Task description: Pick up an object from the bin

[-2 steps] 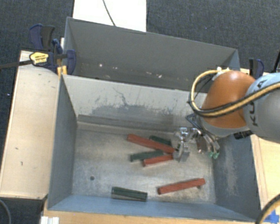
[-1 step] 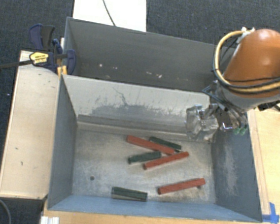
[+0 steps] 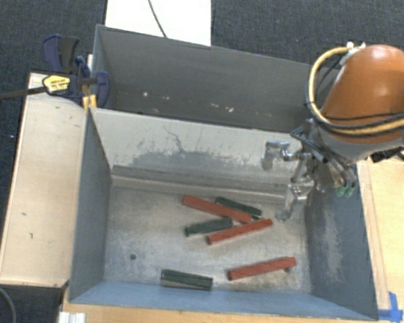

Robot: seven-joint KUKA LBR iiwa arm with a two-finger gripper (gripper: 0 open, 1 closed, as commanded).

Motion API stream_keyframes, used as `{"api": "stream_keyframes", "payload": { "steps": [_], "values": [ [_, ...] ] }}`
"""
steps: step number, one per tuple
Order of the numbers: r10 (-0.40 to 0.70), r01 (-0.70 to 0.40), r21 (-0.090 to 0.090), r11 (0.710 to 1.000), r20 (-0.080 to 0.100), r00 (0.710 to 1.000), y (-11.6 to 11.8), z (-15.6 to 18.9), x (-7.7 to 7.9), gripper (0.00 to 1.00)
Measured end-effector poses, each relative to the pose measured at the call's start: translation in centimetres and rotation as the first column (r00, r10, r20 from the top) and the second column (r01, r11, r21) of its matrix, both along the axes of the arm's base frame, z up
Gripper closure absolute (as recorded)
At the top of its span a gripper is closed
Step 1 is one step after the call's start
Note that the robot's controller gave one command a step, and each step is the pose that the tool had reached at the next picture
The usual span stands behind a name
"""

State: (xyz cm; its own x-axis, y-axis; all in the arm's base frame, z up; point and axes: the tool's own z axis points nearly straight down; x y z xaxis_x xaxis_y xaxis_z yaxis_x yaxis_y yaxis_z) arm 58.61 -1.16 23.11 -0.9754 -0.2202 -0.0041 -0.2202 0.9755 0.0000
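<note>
A red-brown flat rectangular stick (image 3: pixel 241 232) lies slanted in the middle of the grey metal bin (image 3: pixel 95 202), crossing a dark green stick (image 3: pixel 208 229). Its right end is just beneath the gripper (image 3: pixel 287 207), which hangs near the right wall; whether the gripper is open or closed cannot be told. Just behind lie another red-brown stick (image 3: pixel 214 208) and a green one (image 3: pixel 240 206). Towards the front, a third red-brown stick (image 3: pixel 262 268) and a third green stick (image 3: pixel 186 280) lie apart.

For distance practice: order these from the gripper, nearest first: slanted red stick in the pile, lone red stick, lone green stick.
1. Slanted red stick, by the gripper.
2. Lone red stick, front right.
3. Lone green stick, front left.
</note>
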Motion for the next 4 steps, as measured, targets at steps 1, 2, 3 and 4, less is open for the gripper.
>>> {"api": "stream_keyframes", "payload": {
  "steps": [1,2,3,4],
  "values": [
    [0.0,0.0,0.0,1.0,0.0,1.0,0.0,0.0,0.0,1.0],
    [-0.001,0.001,0.0,1.0,0.0,1.0,0.0,0.0,0.0,0.0],
    [-0.116,0.116,-0.001,0.993,-0.009,0.993,-1.2,-10.0,-1.3,0.0],
    [-0.061,0.061,0.001,0.998,-0.007,0.998,1.6,-16.1,0.4,0.0]
  ]
}}
